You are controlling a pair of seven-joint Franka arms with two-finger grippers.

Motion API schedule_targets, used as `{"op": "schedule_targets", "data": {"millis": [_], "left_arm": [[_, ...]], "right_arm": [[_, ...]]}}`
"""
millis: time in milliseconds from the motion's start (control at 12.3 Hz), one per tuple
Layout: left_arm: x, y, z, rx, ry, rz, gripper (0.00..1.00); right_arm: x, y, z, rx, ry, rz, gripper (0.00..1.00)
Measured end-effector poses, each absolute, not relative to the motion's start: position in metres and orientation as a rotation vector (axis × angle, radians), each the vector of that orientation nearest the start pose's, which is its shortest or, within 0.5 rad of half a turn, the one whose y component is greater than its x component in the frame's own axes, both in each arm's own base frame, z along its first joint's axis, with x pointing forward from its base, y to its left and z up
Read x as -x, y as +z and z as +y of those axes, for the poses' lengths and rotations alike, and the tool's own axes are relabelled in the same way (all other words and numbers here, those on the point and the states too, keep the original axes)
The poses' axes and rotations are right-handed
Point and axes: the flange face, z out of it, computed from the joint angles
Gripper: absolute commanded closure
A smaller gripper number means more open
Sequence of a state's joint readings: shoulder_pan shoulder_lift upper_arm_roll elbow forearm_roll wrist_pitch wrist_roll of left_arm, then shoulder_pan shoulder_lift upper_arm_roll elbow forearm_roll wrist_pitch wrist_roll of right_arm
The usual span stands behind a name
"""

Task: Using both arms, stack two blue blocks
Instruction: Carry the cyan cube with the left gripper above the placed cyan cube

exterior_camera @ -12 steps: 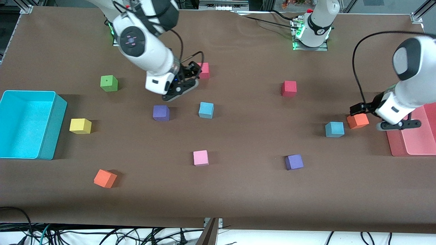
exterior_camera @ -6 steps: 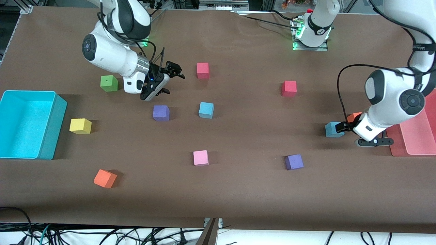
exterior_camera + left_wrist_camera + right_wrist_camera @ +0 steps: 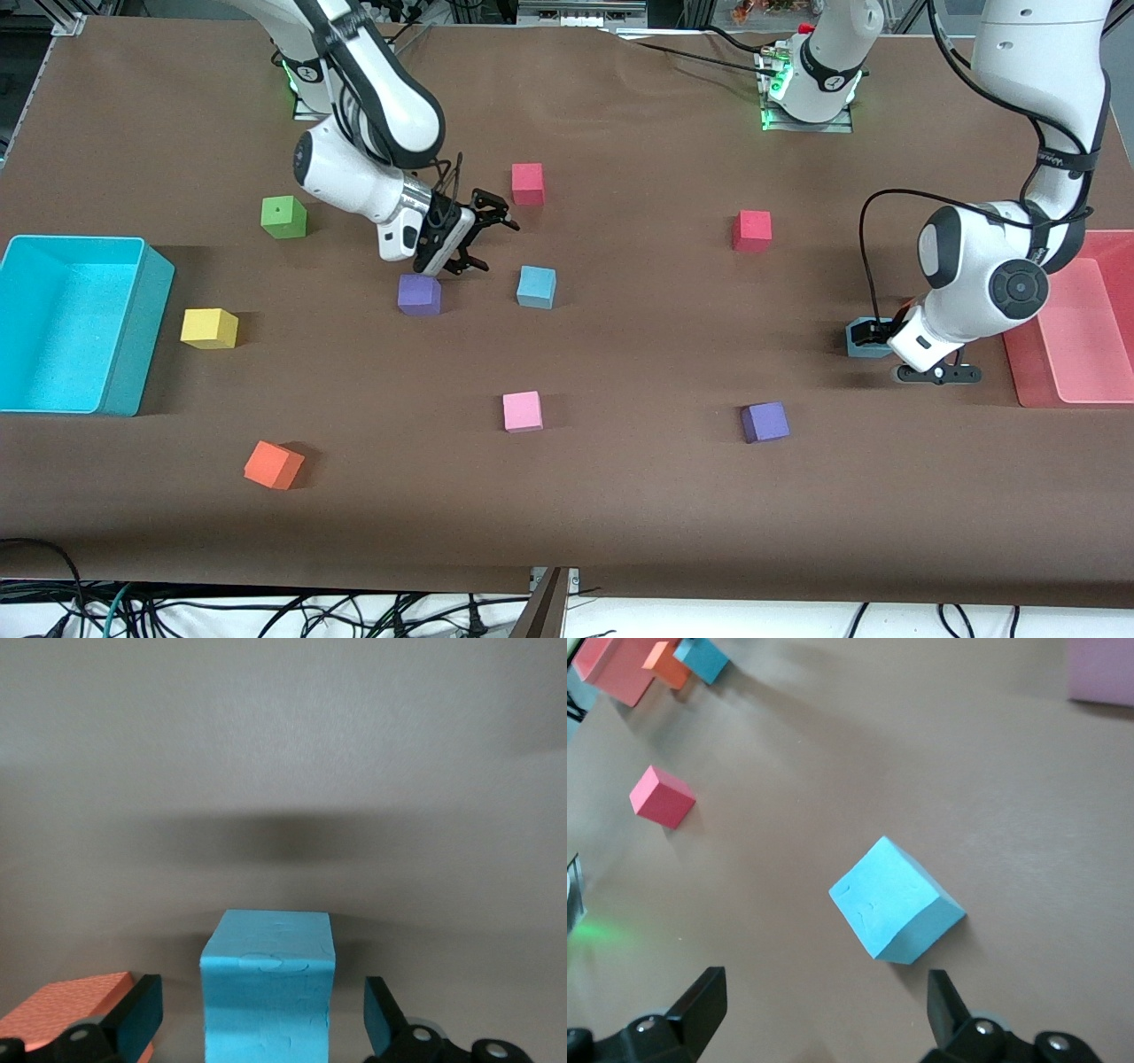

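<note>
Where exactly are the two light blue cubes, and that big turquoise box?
Blue cube between the left gripper's fingers (image 3: 267, 988), left wrist view, on its front face.
Blue cube near the right gripper (image 3: 536, 285), front view, on its top face.
Cyan bin (image 3: 142, 328), front view, on its outer side wall.

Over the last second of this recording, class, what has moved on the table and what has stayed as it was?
The left gripper moved from the orange cube to the blue block nearer the red tray and now straddles it, jaws open, not yet gripping. The right gripper swung back toward the green cube, then returned to hang open above the table near the other blue block. Neither took hold of anything. No cube shifted.
</note>
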State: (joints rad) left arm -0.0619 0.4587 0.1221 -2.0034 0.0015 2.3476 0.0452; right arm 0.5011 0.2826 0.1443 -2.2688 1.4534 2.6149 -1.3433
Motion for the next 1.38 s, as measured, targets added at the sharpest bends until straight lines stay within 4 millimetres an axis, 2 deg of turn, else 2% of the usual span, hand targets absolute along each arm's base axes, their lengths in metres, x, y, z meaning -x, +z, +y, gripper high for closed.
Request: {"op": "schedule_targets", "data": {"millis": [163, 244, 325, 407, 488, 732, 813, 976, 1057, 1220, 1301, 1383], "left_arm": [[-0.581, 0.2, 0.035, 3.085, 0.216, -0.007, 0.0], [-0.575, 0.193, 0.035, 3.085, 0.218, -0.009, 0.04], [-0.572, 0.19, 0.035, 3.087, 0.216, -0.013, 0.62], [-0.572, 0.19, 0.035, 3.088, 0.21, -0.013, 0.86], [-0.573, 0.191, 0.035, 3.091, 0.196, -0.016, 1.0], [-0.585, 0.214, 0.03, 3.101, 0.108, -0.007, 1.0], [-0.589, 0.227, 0.026, 3.105, 0.069, 0.011, 1.0], [-0.597, 0.271, 0.006, 3.122, -0.028, 0.092, 1.0], [-0.597, 0.298, -0.012, 3.134, -0.043, 0.135, 1.0], [-0.595, 0.355, -0.065, 3.162, -0.051, 0.187, 1.0], [-0.592, 0.375, -0.101, 3.171, -0.069, 0.184, 1.0], [-0.587, 0.385, -0.142, 3.182, -0.085, 0.186, 1.0]], "right_arm": [[-0.428, 0.196, 0.293, 2.24, -0.435, -0.849, 0.0], [-0.428, 0.187, 0.291, 2.23, -0.46, -0.868, 0.0], [-0.431, 0.182, 0.289, 2.224, -0.48, -0.893, 0.0], [-0.435, 0.179, 0.289, 2.219, -0.501, -0.907, 0.0], [-0.438, 0.177, 0.291, 2.209, -0.528, -0.913, 0.0], [-0.433, 0.159, 0.302, 2.174, -0.607, -0.973, 0.0], [-0.431, 0.153, 0.301, 2.168, -0.618, -1.004, 0.0], [-0.432, 0.147, 0.301, 2.163, -0.627, -1.034, 0.0], [-0.434, 0.147, 0.303, 2.158, -0.633, -1.042, 0.0], [-0.436, 0.146, 0.307, 2.151, -0.643, -1.065, 0.0], [-0.438, 0.145, 0.307, 2.148, -0.65, -1.079, 0.0], [-0.439, 0.144, 0.307, 2.145, -0.656, -1.094, 0.0]]}}
